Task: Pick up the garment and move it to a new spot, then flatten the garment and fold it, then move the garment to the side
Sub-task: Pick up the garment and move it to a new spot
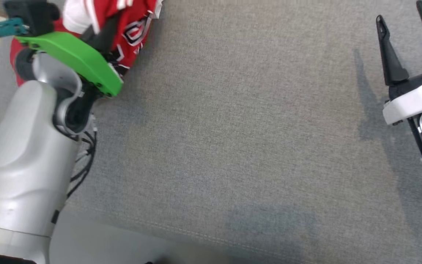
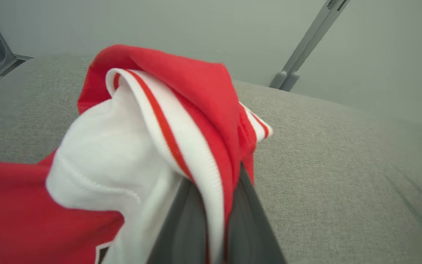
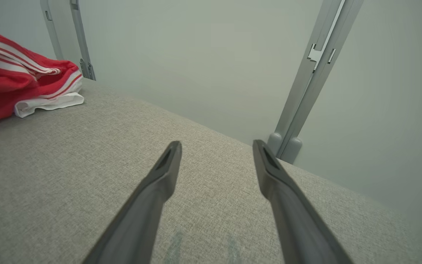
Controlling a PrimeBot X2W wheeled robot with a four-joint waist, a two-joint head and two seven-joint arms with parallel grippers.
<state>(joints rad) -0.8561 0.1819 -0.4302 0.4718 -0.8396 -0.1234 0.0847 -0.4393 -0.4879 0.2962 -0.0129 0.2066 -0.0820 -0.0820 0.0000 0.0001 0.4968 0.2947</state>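
Observation:
The garment is a red jersey with white trim and black lettering, bunched at the top left of the grey surface. In the left wrist view its folds drape over my left gripper, whose dark fingers are shut on a white and red striped edge. My left arm with its green wrist plate covers part of the cloth in the head view. My right gripper stands open at the far right, well away from the garment, with bare fabric between its fingers.
A grey fabric-covered surface spreads across the middle, its seamed front edge near the bottom. Metal frame posts rise behind the far edge before a pale wall. Cables hang by my left forearm.

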